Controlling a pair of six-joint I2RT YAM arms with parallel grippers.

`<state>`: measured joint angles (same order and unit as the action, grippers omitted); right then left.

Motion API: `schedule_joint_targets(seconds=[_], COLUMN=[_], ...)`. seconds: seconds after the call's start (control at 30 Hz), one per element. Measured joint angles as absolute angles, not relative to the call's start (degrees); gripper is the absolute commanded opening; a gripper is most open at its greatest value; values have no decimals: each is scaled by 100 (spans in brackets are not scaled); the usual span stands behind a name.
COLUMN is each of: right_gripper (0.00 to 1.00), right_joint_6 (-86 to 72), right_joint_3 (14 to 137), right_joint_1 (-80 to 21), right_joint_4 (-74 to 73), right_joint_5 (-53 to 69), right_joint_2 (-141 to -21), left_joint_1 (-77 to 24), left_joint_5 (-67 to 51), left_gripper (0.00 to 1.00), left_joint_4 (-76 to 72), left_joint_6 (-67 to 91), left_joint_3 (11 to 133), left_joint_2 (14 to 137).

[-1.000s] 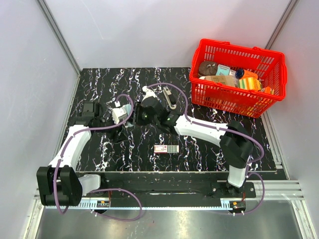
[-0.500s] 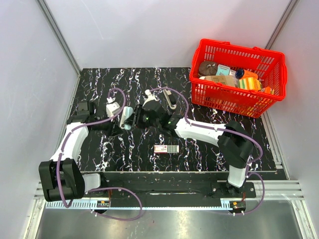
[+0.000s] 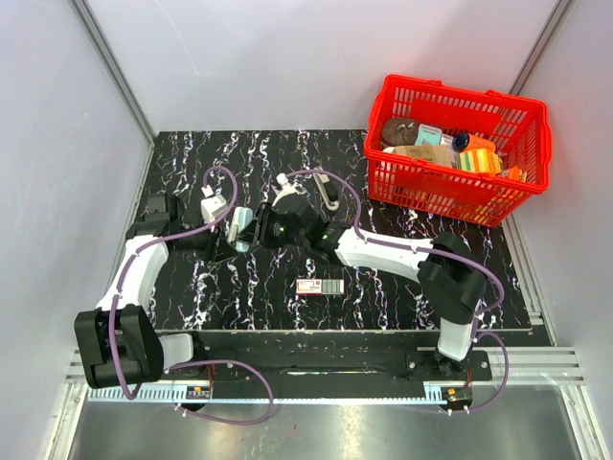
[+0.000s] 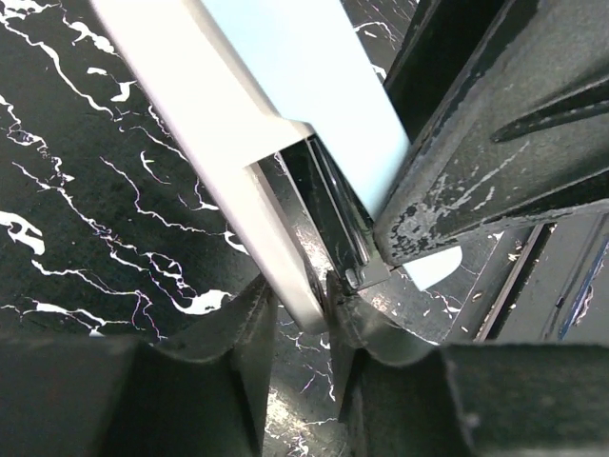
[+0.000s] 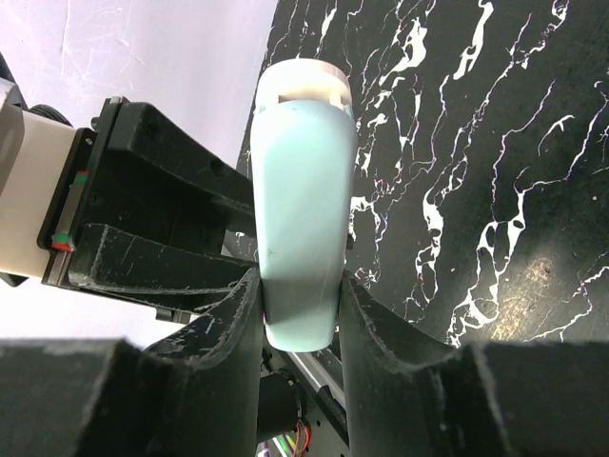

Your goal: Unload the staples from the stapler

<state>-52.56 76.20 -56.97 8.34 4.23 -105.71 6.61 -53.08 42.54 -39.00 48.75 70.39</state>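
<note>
pale-blue stapler (image 5: pixel 300 181), one, held above the black marbled tabletop (image 3: pixel 383 287) between two arms. right gripper (image 5: pixel 300 319) clamped on its body; left gripper (image 4: pixel 300 305) clamped on its white edge. one red basket (image 3: pixel 441 196), far right.

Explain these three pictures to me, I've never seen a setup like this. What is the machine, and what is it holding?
It is a robot with two arms bolted to a black marbled table. One picture looks down from above. The other two come from a camera on each wrist. The left claw and the right claw both pinch one small pale-blue stapler between them. On the table are a small flat packet, a slim dark-and-silver tool and a red basket of goods.
</note>
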Motion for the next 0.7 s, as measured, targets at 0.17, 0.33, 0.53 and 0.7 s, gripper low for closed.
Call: schedule_joint_targets(seconds=[0.17,0.33,0.53,0.7], right_gripper=[0,0,0,0], right_joint_6=[-5260,-5275,-5369,-5387], right_joint_3=[7620,7620,7620,7620], right_joint_1=[-5717,-5719,-5719,-5736], right_joint_4=[832,832,825,832], right_joint_5=[429,440,622,810], right_joint_2=[-10571,-10582,-10617,-10669], left_joint_1=[683,683,738,755], left_joint_5=[-5330,-5354,-5264,-5120], left_gripper=[30,23,1,0], left_joint_4=[4289,4351,4318,4235], left_joint_6=[-3957,-4047,-4058,-4187], left_joint_3=[4877,4880,4915,4923], left_joint_2=[7041,7063,7100,7100])
